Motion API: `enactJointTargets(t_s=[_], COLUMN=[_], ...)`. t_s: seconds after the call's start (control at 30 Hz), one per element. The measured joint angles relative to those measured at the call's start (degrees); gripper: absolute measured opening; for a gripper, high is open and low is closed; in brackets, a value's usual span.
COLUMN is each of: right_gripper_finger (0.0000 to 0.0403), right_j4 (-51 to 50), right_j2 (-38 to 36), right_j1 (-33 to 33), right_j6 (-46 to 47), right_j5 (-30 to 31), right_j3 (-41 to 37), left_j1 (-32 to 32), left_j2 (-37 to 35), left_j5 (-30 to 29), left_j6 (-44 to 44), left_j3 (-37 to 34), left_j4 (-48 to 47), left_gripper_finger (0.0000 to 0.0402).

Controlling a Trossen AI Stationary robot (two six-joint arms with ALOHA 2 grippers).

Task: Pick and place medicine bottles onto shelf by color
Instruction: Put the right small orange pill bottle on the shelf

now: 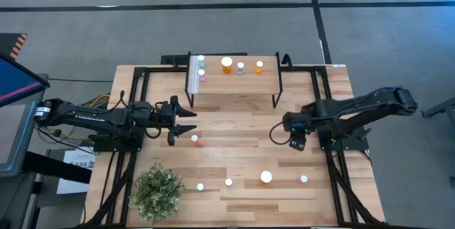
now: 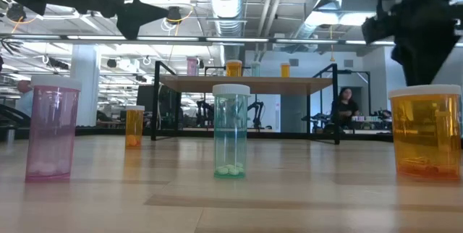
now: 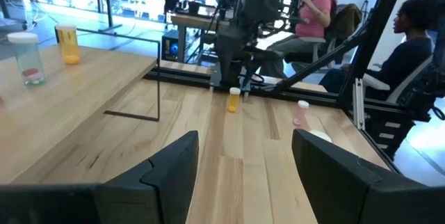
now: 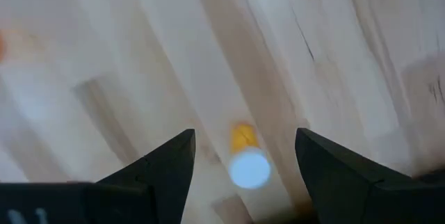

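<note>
With its fingers apart, the left gripper (image 1: 190,121) hovered beside a small orange medicine bottle (image 1: 195,139) on the counter (image 1: 242,126), where a misaligned descent could topple it; the right gripper (image 1: 298,130) was moving, open and empty.

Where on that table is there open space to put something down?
The widest bare stretch of table lies between the shelf and the front row of bottles, between the two grippers. The shelf's right half has room. The front left corner, by the plant, is crowded.
</note>
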Motion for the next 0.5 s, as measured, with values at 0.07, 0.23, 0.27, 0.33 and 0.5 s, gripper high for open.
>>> enactJointTargets(t_s=[0.07,0.23,0.27,0.33,0.5], right_gripper_finger=[0.027,0.027,0.027,0.027,0.027], right_j4=[-0.1,0.0,0.1,0.1,0.2], right_j2=[0.0,-0.1,-0.2,-0.1,-0.2], right_j1=[-0.1,-0.1,-0.1,-0.1,-0.1], right_j6=[1.6,4.5,4.8,5.4,6.2], right_j5=[-0.2,-0.4,-0.4,0.0,0.7], right_j3=[-1.6,-4.3,-4.7,-5.3,-6.8], left_j1=[0.0,0.0,0.0,0.0,0.0], left_j2=[0.0,0.0,0.0,0.0,0.0], left_j5=[0.0,0.0,0.0,0.0,0.0], left_j6=[-0.2,-0.2,-0.2,-0.2,-0.2], left_j3=[0.0,0.0,0.0,0.0,0.0], left_j4=[-0.1,-0.2,-0.2,-0.2,-0.2], left_gripper_finger=[0.022,0.022,0.022,0.022,0.022])
